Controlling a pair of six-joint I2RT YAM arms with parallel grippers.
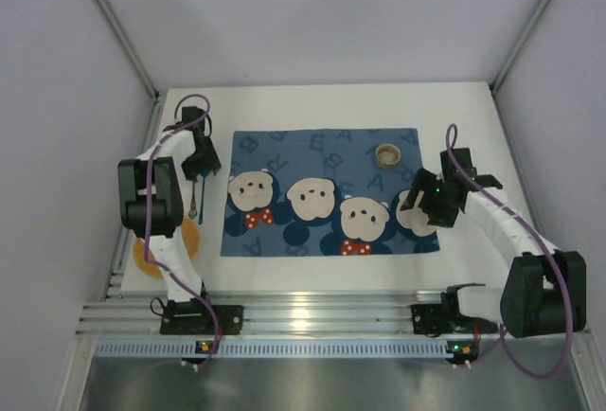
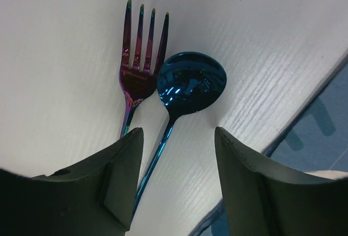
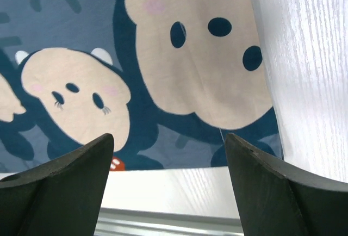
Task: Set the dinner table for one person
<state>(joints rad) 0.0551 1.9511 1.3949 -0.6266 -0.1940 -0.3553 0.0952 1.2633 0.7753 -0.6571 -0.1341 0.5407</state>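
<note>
Fork (image 2: pixel 136 78) and spoon (image 2: pixel 190 86) lie side by side on the white table (image 1: pixel 322 98). The spoon's bowl touches the fork's head, and both handles run back toward the left gripper (image 2: pixel 179 138). That gripper hangs just above the handles with its jaws spread and nothing between them. The spoon's handle passes under the gap and the fork's runs beneath the left finger. In the top view this cutlery sits on bare table just left of the placemat (image 1: pixel 322 160), which lies flat across the middle of the table.

A small round thing, perhaps a cup (image 1: pixel 386 154), stands on the placemat near its far right corner; it is too small to tell more. An orange plate (image 1: pixel 192 239) lies near the table's near left corner, partly hidden under the left arm.

The right gripper (image 3: pixel 168 141) is released too, fingers wide apart and empty. It hovers over the placemat's near right corner, with bare table to its right and the rail (image 1: pixel 322 316) along the near edge.
</note>
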